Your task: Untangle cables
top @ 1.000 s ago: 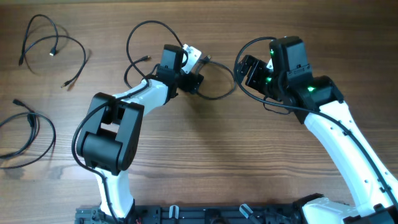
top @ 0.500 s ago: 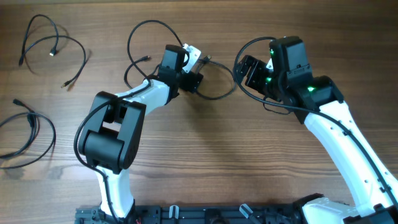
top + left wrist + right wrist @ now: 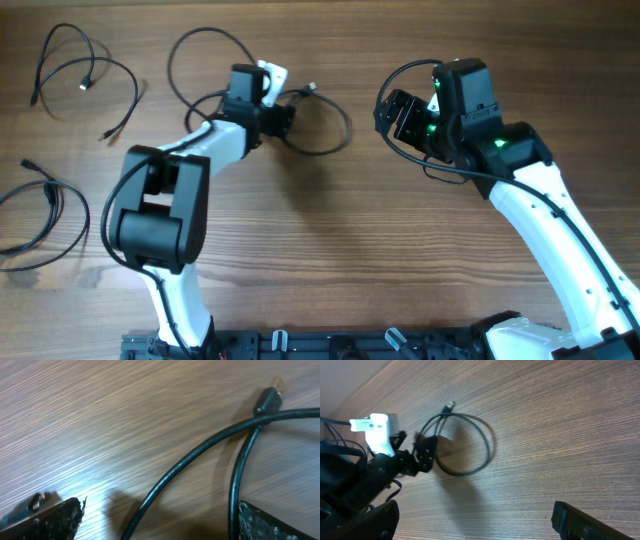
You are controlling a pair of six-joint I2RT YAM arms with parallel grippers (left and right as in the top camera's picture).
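One thin black cable point(image 3: 346, 128) lies as a loop on the table, its silver-tipped plug point(image 3: 311, 89) pointing up. My left gripper point(image 3: 283, 120) sits at the loop's left side. In the left wrist view its jaws point(image 3: 160, 517) are spread wide, and two strands of the cable point(image 3: 200, 455) run between them, one next to the right finger. The plug point(image 3: 270, 397) lies beyond. My right gripper point(image 3: 393, 115) is open and empty, hovering to the right of the loop. The right wrist view shows the loop point(image 3: 487, 445) and the left gripper point(image 3: 422, 452). Two more cables lie at the far left, one upper point(image 3: 85, 70), one lower point(image 3: 45, 215).
A thicker black cord point(image 3: 185, 55) loops from the left arm's white camera point(image 3: 270, 75). Another point(image 3: 400, 70) arcs by the right arm. The robot base point(image 3: 300, 345) runs along the front edge.
My left gripper has swung left, and the cable loop has moved left with it, away from the right gripper. The right arm has not moved.
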